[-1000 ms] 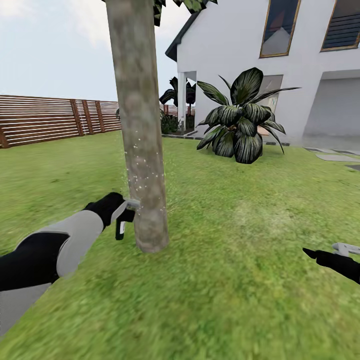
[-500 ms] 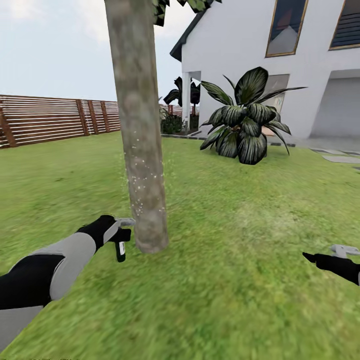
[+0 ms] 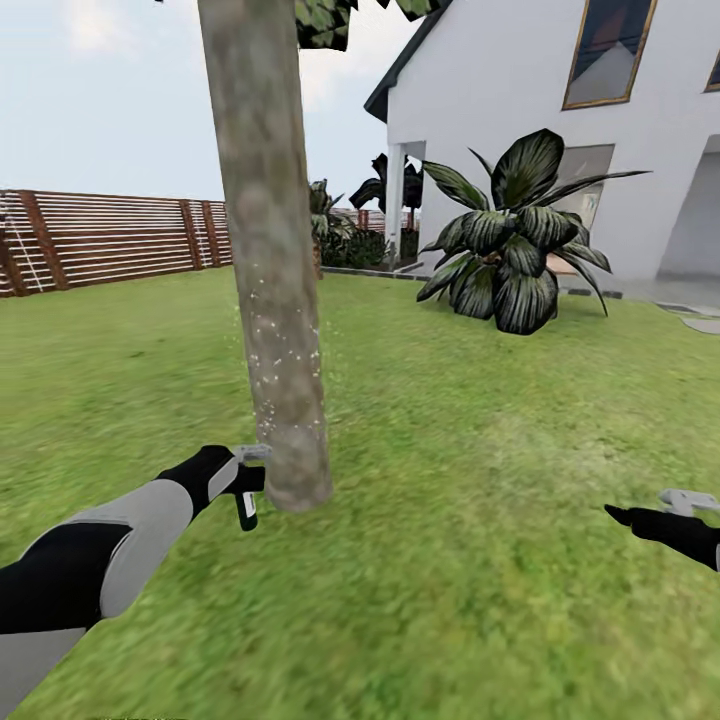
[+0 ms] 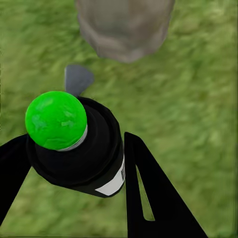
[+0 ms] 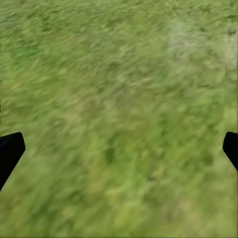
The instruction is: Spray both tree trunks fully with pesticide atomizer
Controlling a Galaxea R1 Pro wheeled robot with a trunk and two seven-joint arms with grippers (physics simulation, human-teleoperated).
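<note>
One tree trunk (image 3: 275,300) speckled with white droplets rises from the lawn (image 3: 480,420), left gripper (image 3: 240,478) clenched on the pesticide atomizer (image 4: 82,144) just beside its base, right gripper (image 5: 119,148) spread wide over grass.

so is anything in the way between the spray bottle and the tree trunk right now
Nothing visible. The left tool holds the spray bottle right beside the base of the tree trunk, with just open air and grass between them. In the left wrist view the trunk base sits straight ahead of the bottle, unobstructed.
</note>
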